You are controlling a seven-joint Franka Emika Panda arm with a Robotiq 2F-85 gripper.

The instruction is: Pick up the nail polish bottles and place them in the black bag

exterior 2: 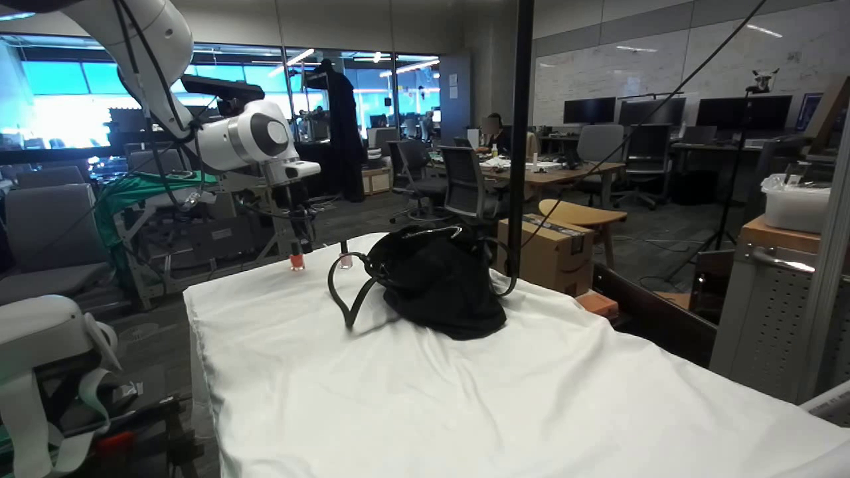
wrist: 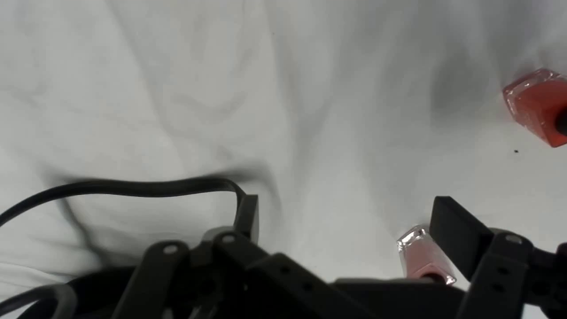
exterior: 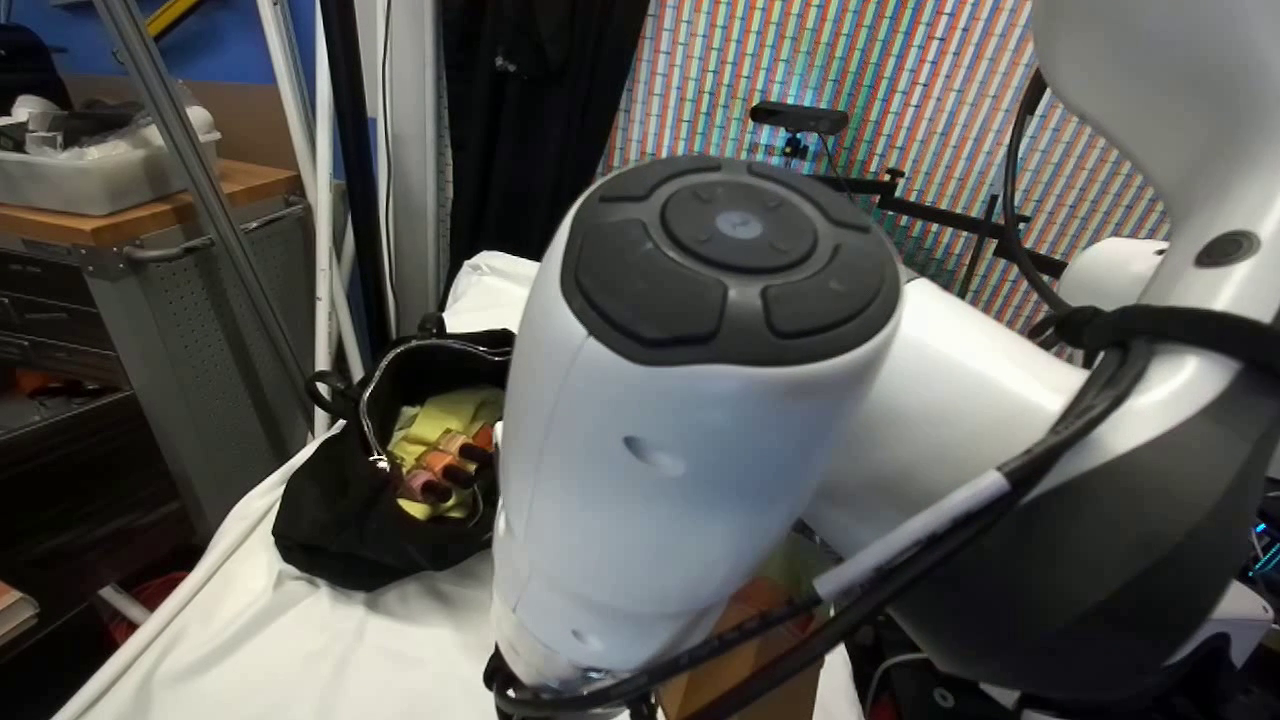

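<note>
Wrist view: gripper (wrist: 350, 223) is gaping wide; pink polish bottle (wrist: 421, 254) and red polish bottle (wrist: 533, 104) are standing on white cloth (wrist: 221, 110), bag strap (wrist: 146, 188) curving nearby. In an exterior view, arm (exterior: 650, 440) is partly hiding black handbag (exterior: 340, 520), more bottles (exterior: 440, 465) lying inside.

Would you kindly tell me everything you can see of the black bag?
The black bag looks like soft fabric, with looped black straps, a silvery edge along its opening and a yellow-green lining. It rests slumped on the white cloth, mouth open, with small nail polish bottles lying inside. One strap loop spills out over the cloth. The arm hides part of it in an exterior view.
</note>
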